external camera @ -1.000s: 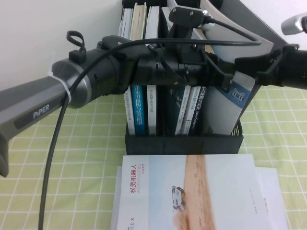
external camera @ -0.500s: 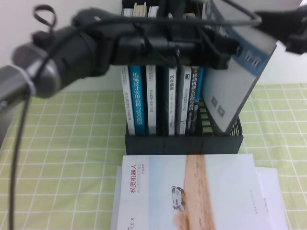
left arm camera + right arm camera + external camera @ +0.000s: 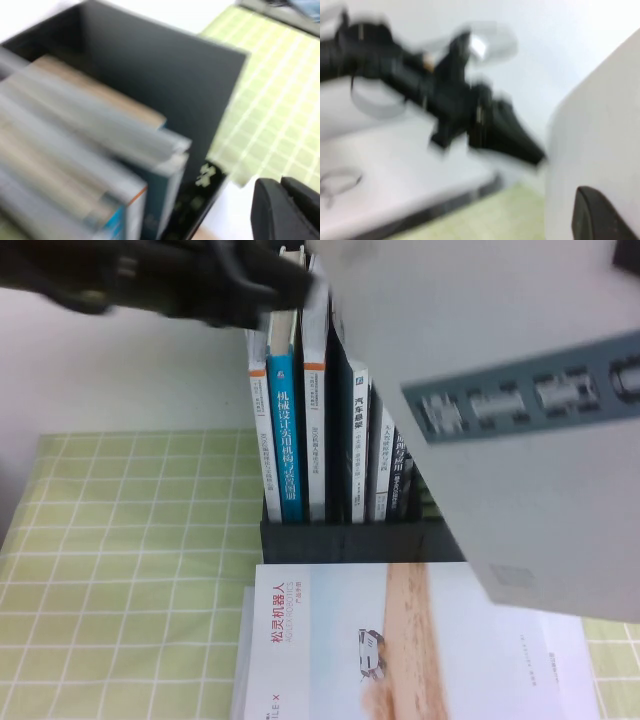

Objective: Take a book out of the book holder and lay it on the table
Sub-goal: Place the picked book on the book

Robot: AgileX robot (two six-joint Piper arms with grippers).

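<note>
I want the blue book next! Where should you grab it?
Probably its top edge, from above: the blue book stands upright, wedged between neighbours in the book holder. Left gripper hangs above the holder; right gripper grips the grey book aloft.

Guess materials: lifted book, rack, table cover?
Book, held by the right gripper: paper, matte grey cover with printed band. Rack: black plastic, likely matte, moulded front wall. Table cover: seemingly woven cloth, green with white checks. Left gripper near the rack.
</note>
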